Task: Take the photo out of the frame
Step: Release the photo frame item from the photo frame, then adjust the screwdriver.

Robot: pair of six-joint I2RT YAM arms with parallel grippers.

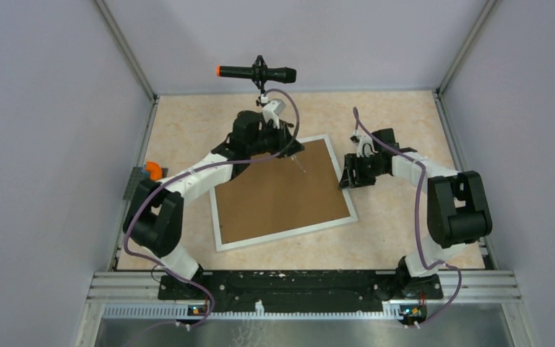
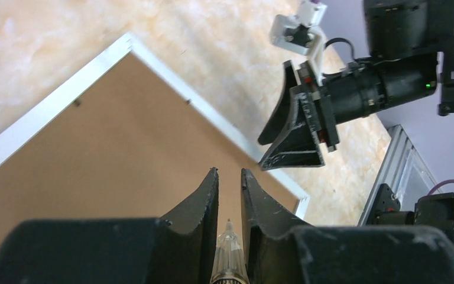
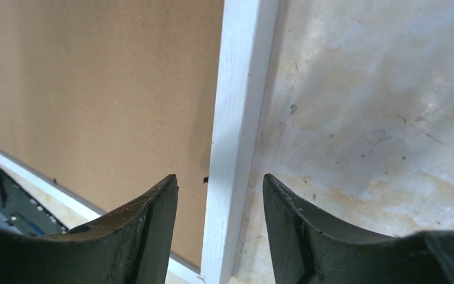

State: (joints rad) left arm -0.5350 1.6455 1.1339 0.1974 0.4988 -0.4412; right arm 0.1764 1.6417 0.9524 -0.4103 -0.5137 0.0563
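**Operator:** Report claw state.

**Arm:** My left claw point(image 2: 229, 173) is clamped on a clear pen point(image 2: 229, 254), with the tip pointing forward between the fingertips. My right claw point(image 3: 219, 178) stands apart, one finger on each side of the white border of the frame point(image 3: 236, 118). A gap shows on both sides, so it grips nothing.

**Operator:** Locate the task items.

**Arm:** The frame lies face down on the bench point(image 3: 360, 118), under both claws. Its brown backing board point(image 1: 282, 191) faces up. The photo is not visible. I judge it sits beneath that board.

**Operator:** Progress?

**Arm:** Early stage. The board is seated inside the border on every side that shows, and nothing is lifted out. Remaining steps: free the board, raise it, withdraw the photo. A small dark mark point(image 3: 204, 178) sits at the board's edge between my right claw's fingers. It may be a retaining tab, but it is too small to confirm.

**Operator:** Edges and clearance?

**Arm:** Ahead of my left claw the board runs flat to the border, and my right claw is just beyond it. Outboard of my right claw only bench surface shows, so there is room to slide the frame that way. The border is a raised bar and offers a side face to grip. The enclosure walls point(image 1: 43, 144) stand well apart from both claws.
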